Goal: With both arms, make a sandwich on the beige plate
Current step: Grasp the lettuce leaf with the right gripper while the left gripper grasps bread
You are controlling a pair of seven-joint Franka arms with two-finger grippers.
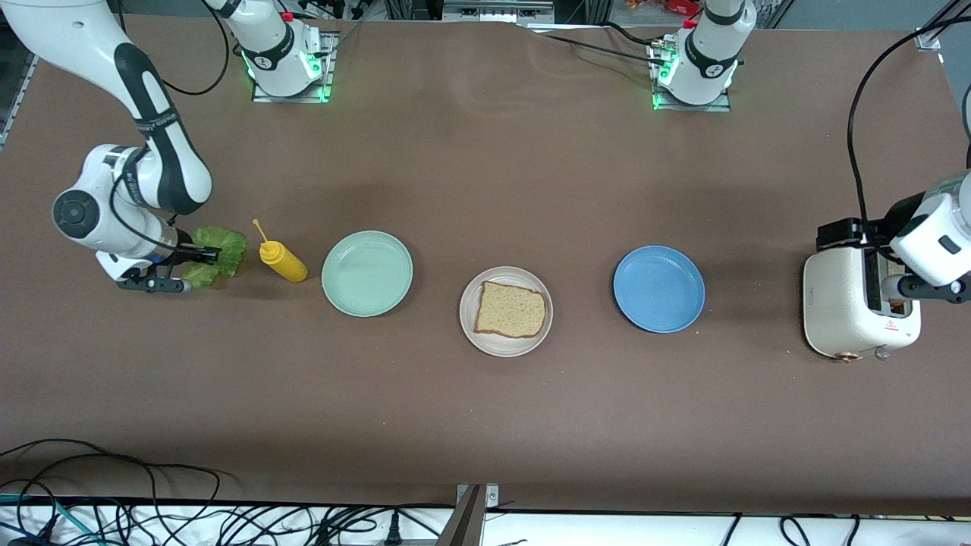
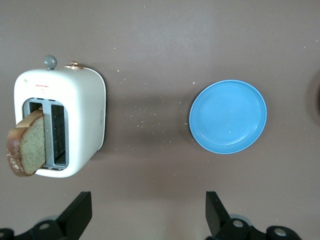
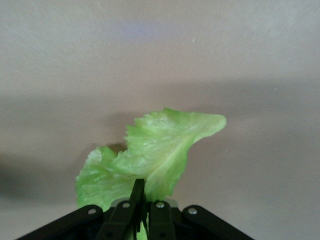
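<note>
The beige plate sits mid-table with one brown bread slice on it. At the right arm's end of the table my right gripper is shut on the edge of a ruffled green lettuce leaf. In the right wrist view the leaf spreads out from the gripper, low over the table. My left gripper hangs open above the white toaster, and its fingers hold nothing. A second bread slice sticks out of a slot of the toaster.
A yellow mustard bottle lies beside the lettuce. A mint green plate sits between the bottle and the beige plate. A blue plate lies between the beige plate and the toaster. Cables run along the table's near edge.
</note>
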